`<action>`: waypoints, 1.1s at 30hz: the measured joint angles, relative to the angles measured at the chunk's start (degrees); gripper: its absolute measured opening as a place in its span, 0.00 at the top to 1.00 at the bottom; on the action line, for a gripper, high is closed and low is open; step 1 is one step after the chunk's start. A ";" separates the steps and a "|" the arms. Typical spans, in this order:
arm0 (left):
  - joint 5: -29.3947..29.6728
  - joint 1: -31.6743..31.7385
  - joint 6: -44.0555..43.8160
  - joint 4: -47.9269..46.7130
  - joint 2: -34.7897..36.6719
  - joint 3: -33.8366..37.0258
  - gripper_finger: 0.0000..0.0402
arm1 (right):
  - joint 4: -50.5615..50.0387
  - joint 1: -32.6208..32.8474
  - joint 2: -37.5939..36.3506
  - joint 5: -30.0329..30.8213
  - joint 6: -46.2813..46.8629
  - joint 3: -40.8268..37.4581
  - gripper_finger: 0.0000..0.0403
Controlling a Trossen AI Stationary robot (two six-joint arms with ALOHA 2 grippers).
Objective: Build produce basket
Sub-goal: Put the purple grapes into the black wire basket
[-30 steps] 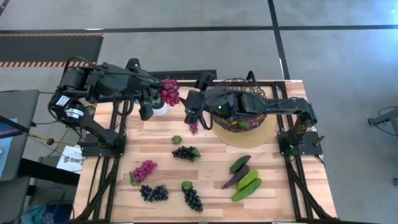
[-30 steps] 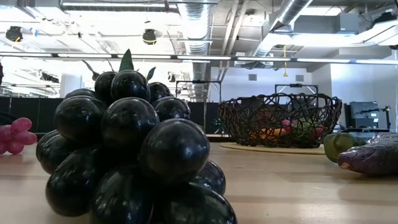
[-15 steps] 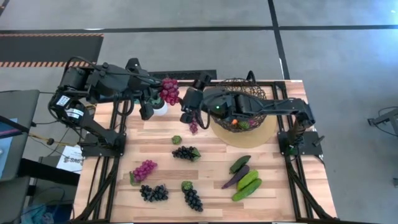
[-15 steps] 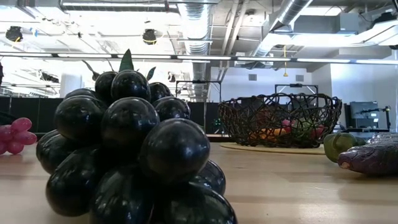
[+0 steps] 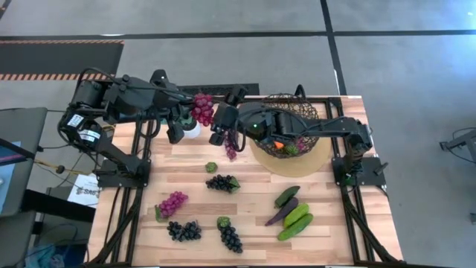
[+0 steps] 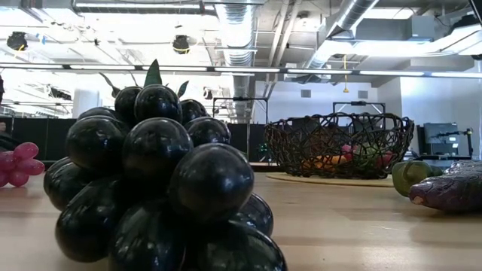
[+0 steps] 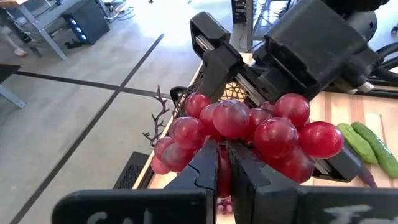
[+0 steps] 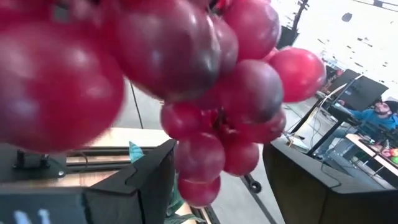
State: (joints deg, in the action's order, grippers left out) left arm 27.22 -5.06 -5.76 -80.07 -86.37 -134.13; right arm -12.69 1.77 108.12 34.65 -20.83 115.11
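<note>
- The left gripper (image 5: 195,112) pinches a red grape bunch (image 5: 202,109) above the table's 11 o'clock area.
- The right gripper (image 5: 220,128) reaches toward that bunch; whether its fingers are spread I cannot tell.
- The basket (image 5: 288,126) sits at 1 o'clock.
- Risk: a mistimed handover drops the grapes.

Both arms are matte black, built of boxy blocks joined by round housings — the left arm (image 5: 123,100) trails thin black cables and has a white label by its base, while the right arm (image 5: 312,126) shows a small green light just behind its wrist.
</note>
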 joint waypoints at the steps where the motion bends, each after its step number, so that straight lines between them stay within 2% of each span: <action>1: 0.00 0.00 -0.03 0.00 0.00 0.00 1.00 | -0.02 -0.01 0.00 0.00 0.03 0.00 0.38; 5: 0.00 0.00 -0.04 0.00 0.00 0.00 1.00 | -0.07 -0.03 0.00 0.02 -0.05 0.00 0.55; 10: -0.22 0.00 0.41 0.00 0.00 0.00 1.00 | -0.45 -0.01 0.00 0.07 -3.84 0.00 0.91; 11: -0.22 -0.02 0.62 0.00 0.00 0.00 1.00 | -0.46 0.03 0.00 0.09 -5.24 0.00 0.95; 15: -0.20 -0.02 2.87 0.00 0.00 0.00 0.95 | -0.76 0.38 0.00 0.74 -5.80 0.00 0.95; 18: 0.10 -0.01 3.16 0.04 0.00 0.00 0.88 | -1.52 0.49 -0.04 1.26 -6.30 0.00 0.98; 25: 0.47 0.02 3.12 1.18 0.00 0.00 0.70 | -1.64 0.45 -0.22 1.31 -7.62 0.00 0.98; 33: 0.44 0.02 3.00 1.20 0.00 0.00 0.63 | -1.49 1.23 -0.22 1.33 -9.65 0.00 0.83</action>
State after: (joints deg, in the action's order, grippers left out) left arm 27.66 -5.04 -2.76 -78.87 -86.37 -134.13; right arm -14.18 3.00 107.90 35.99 -30.48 115.11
